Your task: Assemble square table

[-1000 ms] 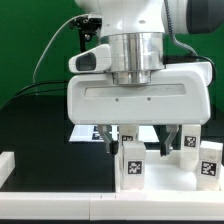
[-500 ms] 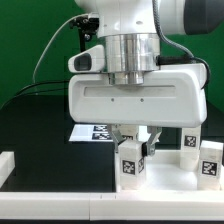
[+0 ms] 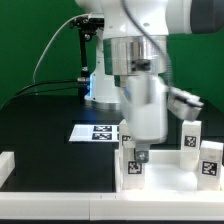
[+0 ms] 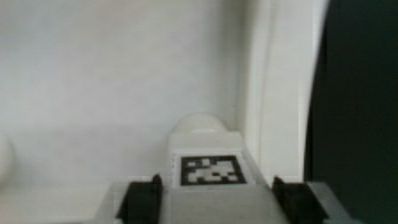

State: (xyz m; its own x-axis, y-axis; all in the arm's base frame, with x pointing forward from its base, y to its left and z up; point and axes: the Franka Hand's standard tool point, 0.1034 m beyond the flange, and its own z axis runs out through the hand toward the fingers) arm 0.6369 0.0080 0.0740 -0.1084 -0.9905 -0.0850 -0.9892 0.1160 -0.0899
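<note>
You've got the marker board point(image 3: 97, 133) lying flat on the black table point(image 3: 40, 125), its tags facing up, around the middle of the exterior view. A plain white bar point(image 3: 5, 166) sits at that view's left edge, and there's a green backdrop point(image 3: 30, 35) with a pale cable point(image 3: 48, 50) looping down it.

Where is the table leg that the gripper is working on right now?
In the exterior view, the leg stands low and centre, between the gripper's fingers, with the marker board behind it.
</note>
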